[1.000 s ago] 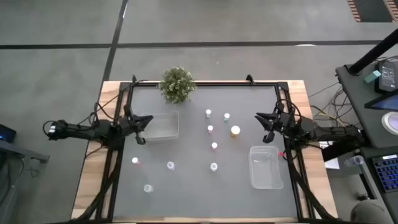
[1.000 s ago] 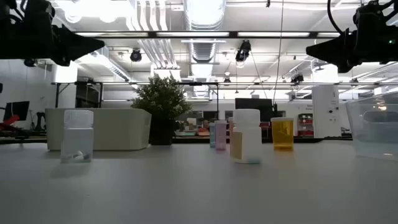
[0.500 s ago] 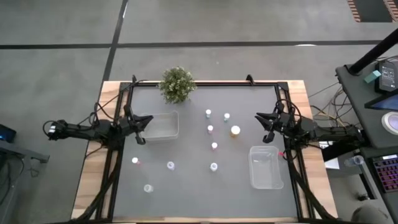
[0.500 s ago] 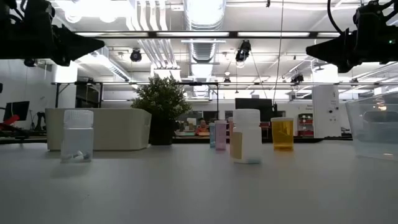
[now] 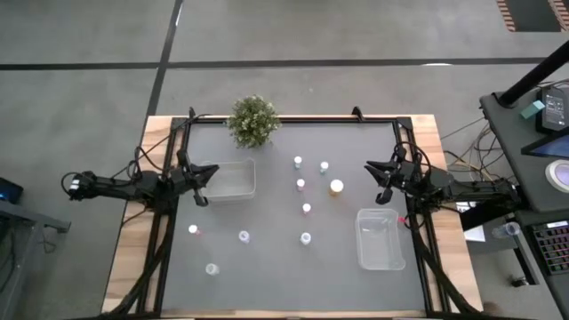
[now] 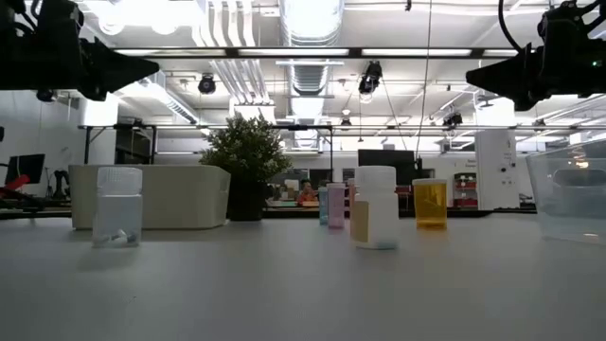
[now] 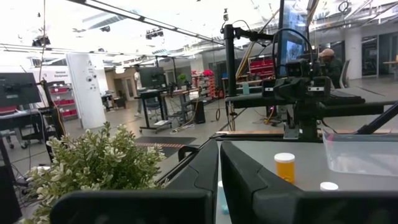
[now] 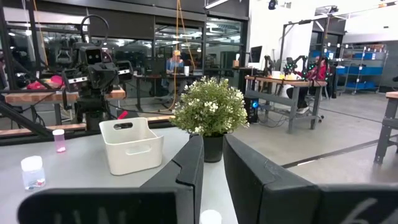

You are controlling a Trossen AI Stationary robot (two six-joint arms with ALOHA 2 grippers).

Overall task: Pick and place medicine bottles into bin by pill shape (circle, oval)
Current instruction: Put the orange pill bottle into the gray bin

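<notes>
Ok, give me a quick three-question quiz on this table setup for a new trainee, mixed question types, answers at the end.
1. True or false: the orange bottle already lies in a bin.
2. Multiple choice: the potted plant stands at the table's A) far edge, B) near edge, C) centre.
3. Fill in: the left pincer hovers beside the ___ bin, while the right pincer hovers beside the clear bin.

Key: 1 false, it stands on the grey table; 2 A; 3 white. The left pincer is shut, the right slightly open, and both hold nothing.
</notes>
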